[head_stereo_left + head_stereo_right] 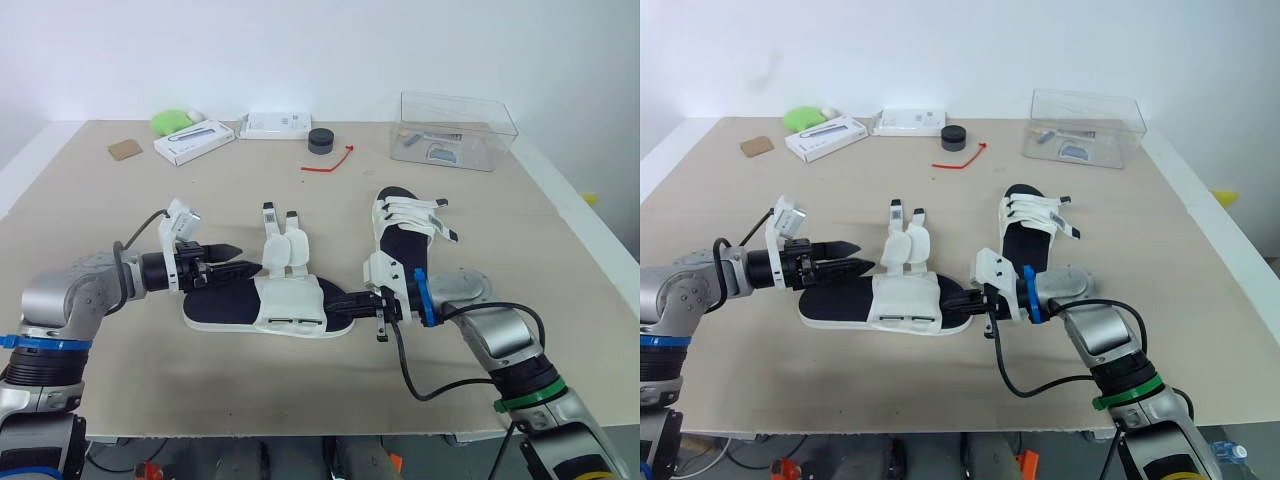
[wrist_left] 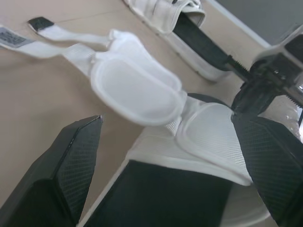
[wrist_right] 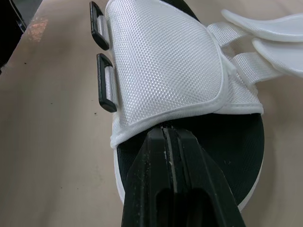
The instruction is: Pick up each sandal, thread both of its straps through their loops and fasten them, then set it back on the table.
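You have the table carrying two sandals. The far sandal lies to your right with its straps across the upper. The near sandal lies flat at the centre, between your two arms and undone. Your left gripper hovers over one end of it. Its fingers are spread wide and hold nothing, with the white upper between them. Your right gripper is at the other end. Its fingers are closed with no gap, tips on the black footbed just under the upper's edge, and I cannot tell that they pinch anything. The near sandal's two straps splay out away from you, and its two black loops sit on the side facing you. The main risk, I judge, is the sandal sliding or pivoting on the table when you close the left fingers, because the right fingers seem only to press it down. A wide left grasp could also catch both padded straps at once, leaving neither free to thread.
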### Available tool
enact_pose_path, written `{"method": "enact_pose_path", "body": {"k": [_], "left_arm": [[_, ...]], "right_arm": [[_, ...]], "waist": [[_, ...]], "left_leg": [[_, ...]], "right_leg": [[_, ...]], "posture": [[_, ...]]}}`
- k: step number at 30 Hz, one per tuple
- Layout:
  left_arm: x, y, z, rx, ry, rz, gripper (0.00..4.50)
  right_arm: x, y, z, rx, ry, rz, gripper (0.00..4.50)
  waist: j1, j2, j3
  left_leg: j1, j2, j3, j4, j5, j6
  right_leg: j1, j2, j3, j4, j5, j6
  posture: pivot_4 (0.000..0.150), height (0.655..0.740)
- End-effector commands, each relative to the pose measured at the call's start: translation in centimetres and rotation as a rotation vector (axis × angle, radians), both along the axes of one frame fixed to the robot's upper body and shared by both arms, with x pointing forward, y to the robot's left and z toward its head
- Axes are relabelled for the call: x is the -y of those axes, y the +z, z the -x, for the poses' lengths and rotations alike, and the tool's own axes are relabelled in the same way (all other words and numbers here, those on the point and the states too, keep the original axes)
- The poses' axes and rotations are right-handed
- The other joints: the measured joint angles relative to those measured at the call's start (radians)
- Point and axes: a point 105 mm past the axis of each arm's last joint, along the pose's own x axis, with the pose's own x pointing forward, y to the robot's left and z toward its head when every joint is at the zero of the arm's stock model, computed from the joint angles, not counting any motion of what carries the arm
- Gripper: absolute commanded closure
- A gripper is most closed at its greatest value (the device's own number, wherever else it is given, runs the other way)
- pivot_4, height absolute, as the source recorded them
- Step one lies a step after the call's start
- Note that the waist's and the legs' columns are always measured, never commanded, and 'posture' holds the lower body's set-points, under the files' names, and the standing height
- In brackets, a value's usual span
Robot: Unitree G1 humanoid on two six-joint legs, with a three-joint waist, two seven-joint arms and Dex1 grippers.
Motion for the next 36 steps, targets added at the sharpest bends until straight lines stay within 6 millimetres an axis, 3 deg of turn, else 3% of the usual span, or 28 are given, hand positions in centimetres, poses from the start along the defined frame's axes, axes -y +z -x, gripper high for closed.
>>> {"method": "enact_pose_path", "body": {"k": [1, 11, 19, 26, 32, 36], "left_arm": [[-0.5, 1.2, -1.0, -0.133, 0.038, 0.127, 0.00], [0.6, 0.1, -2.4, -0.390, 0.057, 0.221, 0.00], [1.6, -0.2, -4.3, -0.407, 0.062, 0.237, 0.00], [2.1, 0.4, -6.4, -0.427, 0.095, 0.352, 0.00], [4.0, 0.2, -6.8, -0.478, 0.053, 0.423, 0.00], [4.1, 0.0, -7.0, -0.489, 0.062, 0.427, 0.00]], "right_arm": [[-0.9, 0.8, 0.3, 0.070, 0.047, -0.011, 4.42], [-0.9, 1.2, 0.2, 0.094, 0.049, -0.023, 4.42], [-0.8, 1.2, 0.1, 0.110, 0.056, -0.014, 4.42], [-0.8, 1.2, 0.1, 0.120, 0.059, -0.011, 4.42], [-0.7, 1.1, 0.2, 0.131, 0.061, 0.002, 4.42], [-0.7, 1.1, 0.2, 0.136, 0.062, 0.005, 4.42]], "waist": [[0.001, -0.001, 0.000], [-0.001, -0.001, 0.000], [-0.002, -0.001, 0.000], [-0.002, -0.001, 0.000], [-0.001, -0.002, 0.000], [-0.003, -0.002, 0.000]], "left_leg": [[0.000, 0.000, 0.000, 0.001, 0.000, 0.000], [-0.001, -0.001, -0.002, 0.001, 0.000, 0.000], [-0.001, -0.001, -0.002, 0.001, 0.000, -0.001], [-0.003, -0.002, -0.002, 0.002, 0.000, -0.001], [-0.003, -0.002, -0.003, 0.002, 0.000, -0.001], [-0.004, -0.003, -0.004, 0.003, 0.000, -0.001]], "right_leg": [[0.000, 0.000, -0.001, 0.000, 0.000, 0.000], [0.000, -0.001, -0.001, 0.000, 0.003, -0.005], [0.000, 0.000, -0.001, 0.000, 0.003, -0.005], [0.000, -0.001, -0.002, 0.000, 0.003, -0.005], [0.000, -0.001, -0.002, 0.000, 0.003, -0.005], [0.000, -0.002, -0.002, 0.000, 0.004, -0.005]], "posture": [[0.150, 0.7400], [0.150, 0.7400], [0.150, 0.7400], [0.150, 0.7400], [0.150, 0.7400], [0.150, 0.7400]]}}
